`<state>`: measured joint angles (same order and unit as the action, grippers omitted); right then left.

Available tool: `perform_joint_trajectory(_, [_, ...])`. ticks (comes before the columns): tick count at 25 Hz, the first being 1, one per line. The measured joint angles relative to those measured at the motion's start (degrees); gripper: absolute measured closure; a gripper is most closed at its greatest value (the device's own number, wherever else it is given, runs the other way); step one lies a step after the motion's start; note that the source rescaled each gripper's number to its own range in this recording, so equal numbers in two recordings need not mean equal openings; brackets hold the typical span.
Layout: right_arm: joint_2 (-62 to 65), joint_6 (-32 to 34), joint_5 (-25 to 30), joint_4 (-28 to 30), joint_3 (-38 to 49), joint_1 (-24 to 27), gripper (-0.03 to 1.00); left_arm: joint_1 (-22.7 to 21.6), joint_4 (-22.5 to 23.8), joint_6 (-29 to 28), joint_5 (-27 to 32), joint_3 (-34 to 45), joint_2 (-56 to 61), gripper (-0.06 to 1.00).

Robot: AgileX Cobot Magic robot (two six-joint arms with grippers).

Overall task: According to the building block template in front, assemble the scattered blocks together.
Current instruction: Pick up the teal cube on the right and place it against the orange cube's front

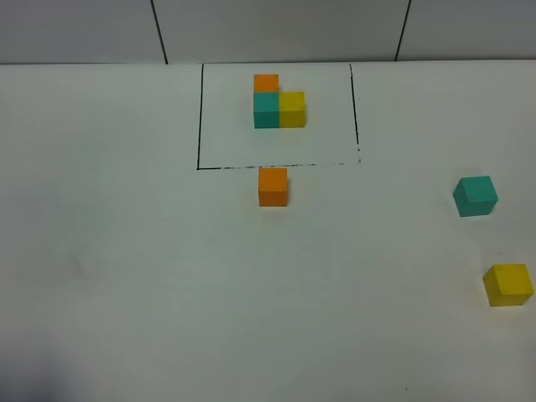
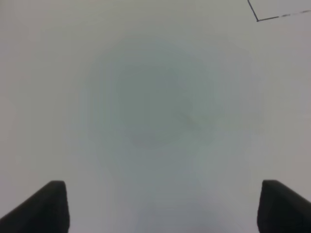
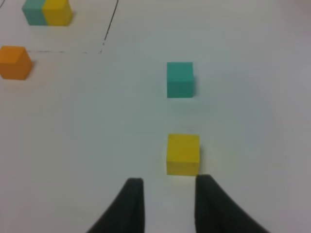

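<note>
Hands hold nothing: left hand (image 2: pixel 164 185) wide open, right hand (image 3: pixel 168 180) closed.

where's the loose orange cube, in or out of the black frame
Out: orange cube sits just outside the black frame's lower line.

Setting: we record a robot lab test station; evidence: plain white counter (image 1: pixel 126 293), grey panelled wall (image 1: pixel 276 29) with dark seams behind it.

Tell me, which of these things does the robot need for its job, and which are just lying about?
Needed: framed template; loose orange cube; teal cube; yellow cube.
Just there: table; wall.
</note>
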<state>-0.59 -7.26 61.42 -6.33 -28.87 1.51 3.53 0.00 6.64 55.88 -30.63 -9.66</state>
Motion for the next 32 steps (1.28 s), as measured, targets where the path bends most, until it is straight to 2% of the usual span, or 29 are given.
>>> perform_joint_trajectory(9, [0.0, 0.0, 0.0, 0.0, 0.0, 0.0, 0.97, 0.0, 0.0, -0.4, 4.3, 1.6, 9.7, 0.0])
perform_joint_trajectory(15, [0.0, 0.0, 0.0, 0.0, 0.0, 0.0, 0.97, 0.0, 0.0, -1.2, 4.6, 1.6, 10.0, 0.01])
perform_joint_trajectory(25, [0.0, 0.0, 0.0, 0.0, 0.0, 0.0, 0.97, 0.0, 0.0, -1.6, 4.6, 1.6, 10.0, 0.13])
perform_joint_trajectory(32, [0.0, 0.0, 0.0, 0.0, 0.0, 0.0, 0.97, -0.9, 1.2, -1.7, 4.6, 1.6, 10.0, 0.13])
